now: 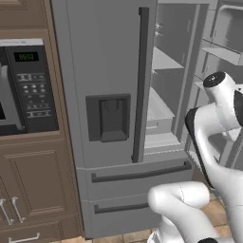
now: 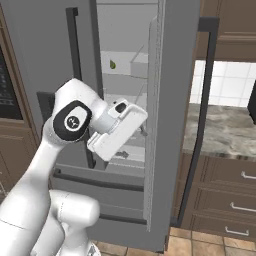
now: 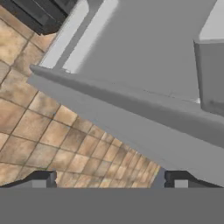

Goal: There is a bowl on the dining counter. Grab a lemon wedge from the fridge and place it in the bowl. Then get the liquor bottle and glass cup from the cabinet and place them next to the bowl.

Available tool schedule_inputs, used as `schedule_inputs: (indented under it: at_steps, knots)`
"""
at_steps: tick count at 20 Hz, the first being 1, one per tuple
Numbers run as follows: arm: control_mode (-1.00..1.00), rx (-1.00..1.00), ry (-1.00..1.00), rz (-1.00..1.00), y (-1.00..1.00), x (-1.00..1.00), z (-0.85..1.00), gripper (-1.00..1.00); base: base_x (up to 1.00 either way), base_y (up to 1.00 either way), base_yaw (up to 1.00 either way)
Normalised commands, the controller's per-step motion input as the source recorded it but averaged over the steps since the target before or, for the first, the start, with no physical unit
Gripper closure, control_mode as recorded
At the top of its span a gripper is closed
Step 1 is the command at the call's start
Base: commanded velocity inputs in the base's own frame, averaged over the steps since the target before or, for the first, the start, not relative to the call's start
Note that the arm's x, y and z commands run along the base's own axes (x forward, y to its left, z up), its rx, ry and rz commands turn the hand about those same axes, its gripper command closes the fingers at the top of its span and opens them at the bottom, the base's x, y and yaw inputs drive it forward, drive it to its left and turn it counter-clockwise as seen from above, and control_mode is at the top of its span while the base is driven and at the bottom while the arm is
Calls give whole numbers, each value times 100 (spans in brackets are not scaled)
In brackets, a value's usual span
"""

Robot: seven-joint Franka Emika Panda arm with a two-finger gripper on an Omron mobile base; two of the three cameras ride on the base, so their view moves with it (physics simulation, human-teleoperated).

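Fingertips [image 3: 41, 179] of the hand [image 3: 109, 180] stood wide apart, holding nothing, over the tiled floor [image 3: 39, 131] beside the fridge [image 1: 109, 95], its right door swung open.

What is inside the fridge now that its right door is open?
Inside the fridge: pale shelves and a small green item on an upper shelf. The arm covers the lower shelves.

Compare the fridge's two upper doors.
The left door is shut; the right door stands swung open, showing the shelves inside. The left door carries a dark dispenser recess; none is visible on the right door's face. Both are grey steel with a dark vertical bar handle.
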Motion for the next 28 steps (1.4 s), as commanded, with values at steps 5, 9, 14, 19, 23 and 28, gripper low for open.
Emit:
schedule_inputs:
  at_steps: [5, 9, 14, 19, 23, 28]
  knots:
    - [-100, 10, 4, -10, -96, -49, -10, -100, 0, 0, 0]
    - [-100, 13, -6, 0, -16, -16, -8, -100, 0, 0, 0]
    - [-100, 0, -15, 6, 86, -57, -12, -100, 0, 0, 0]
    - [-100, 4, -2, 16, 81, -64, -15, -100, 0, 0, 0]
    - [-100, 7, -22, 26, 65, -38, -10, -100, 0, 0, 0]
    - [-100, 26, -7, 9, 71, 13, -1, -100, 0, 0, 0]
